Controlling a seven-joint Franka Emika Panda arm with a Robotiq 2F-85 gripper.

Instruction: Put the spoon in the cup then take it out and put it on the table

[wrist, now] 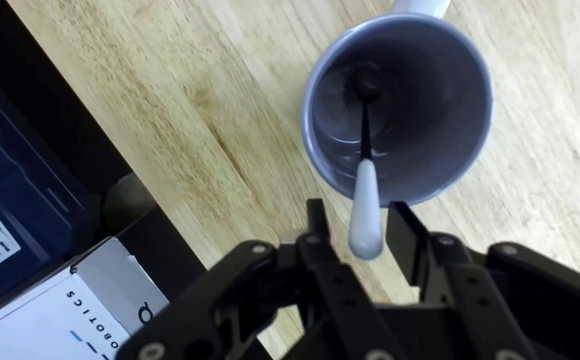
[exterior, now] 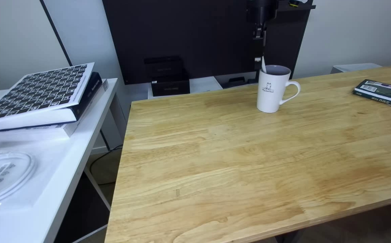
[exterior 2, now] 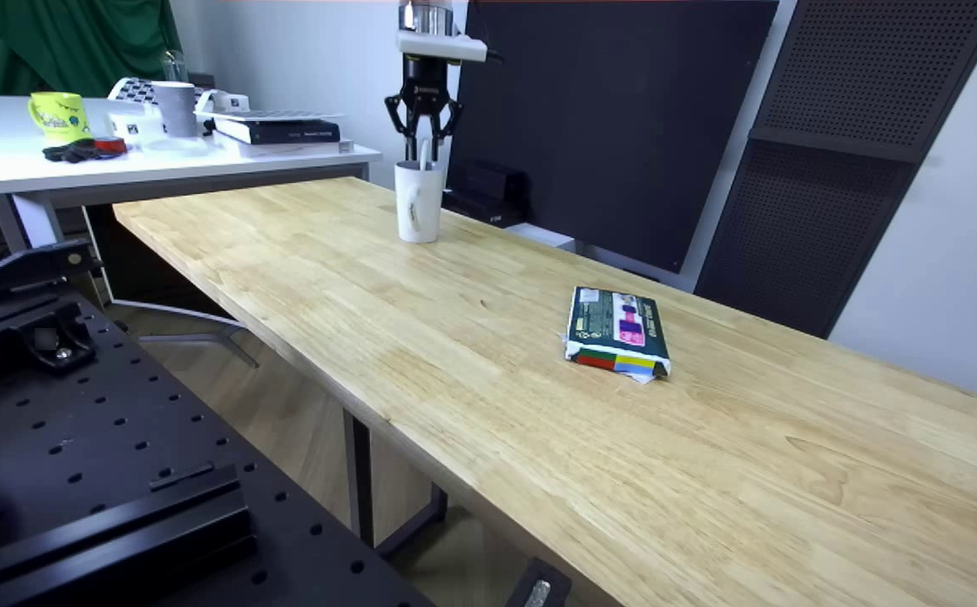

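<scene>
Inside the white cup [exterior: 271,92] stands the spoon [wrist: 366,215], tilted, its pale handle rising past the rim and its dark bowl at the bottom. The cup [exterior 2: 418,206] is upright near the far edge of the wooden table [exterior: 229,162]. My gripper [exterior 2: 423,153] hangs pointing down just above the cup in an exterior view. In the wrist view the gripper [wrist: 358,206] has the spoon's handle between its fingers, with a gap visible on each side, narrower at the right-hand finger [wrist: 402,240]. Most of the gripper blends into the dark background in an exterior view.
A flat dark-green pack [exterior 2: 617,329] lies on the table beyond the cup's handle side. A white side table [exterior: 90,125] carries stacked books [exterior: 40,94]. Behind the far edge rises a black panel [exterior: 188,37], with boxes [wrist: 69,310] below that edge.
</scene>
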